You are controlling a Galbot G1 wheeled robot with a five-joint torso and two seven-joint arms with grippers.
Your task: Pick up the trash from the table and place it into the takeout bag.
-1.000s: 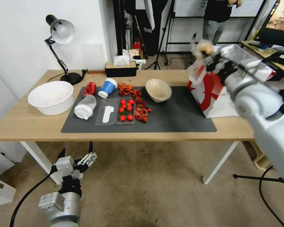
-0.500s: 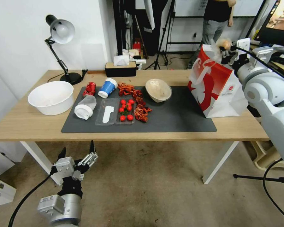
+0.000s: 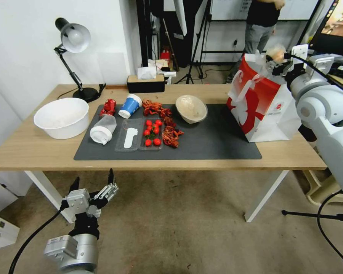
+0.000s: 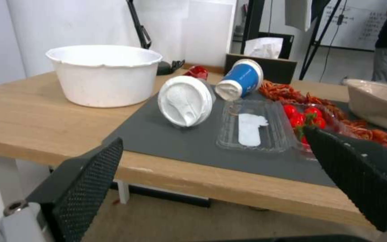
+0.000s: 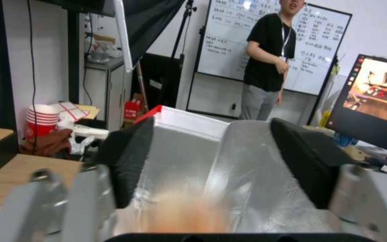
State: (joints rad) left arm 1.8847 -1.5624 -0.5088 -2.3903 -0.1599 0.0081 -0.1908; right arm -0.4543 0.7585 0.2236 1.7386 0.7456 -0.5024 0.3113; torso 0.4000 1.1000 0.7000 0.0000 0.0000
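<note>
The takeout bag (image 3: 261,102), white with a red side, stands at the table's (image 3: 38,152) right end. My right gripper (image 3: 278,62) hovers over its open top, fingers apart. The small knotted plastic bag (image 3: 275,53) with orange contents sits at that gripper; in the right wrist view it is a blur (image 5: 189,215) between the finger bases above the foil-lined bag (image 5: 189,121). On the grey mat (image 3: 213,144) lie the blue cup (image 3: 130,105), crushed red can (image 3: 108,107), white-lidded cup (image 3: 102,129) and beige bowl (image 3: 191,108). My left gripper (image 3: 91,180) hangs open in front of the table's front edge.
A large white bowl (image 3: 61,117) sits left of the mat. A clear tray of cherry tomatoes (image 3: 151,133) and red crayfish shells (image 3: 170,135) lie mid-mat. A desk lamp (image 3: 73,38) and tissue box (image 3: 145,83) stand along the far edge.
My right arm has swung back and to the right, carrying the small plastic bag from the takeout bag's left side to above its open top. The left arm has not moved.
</note>
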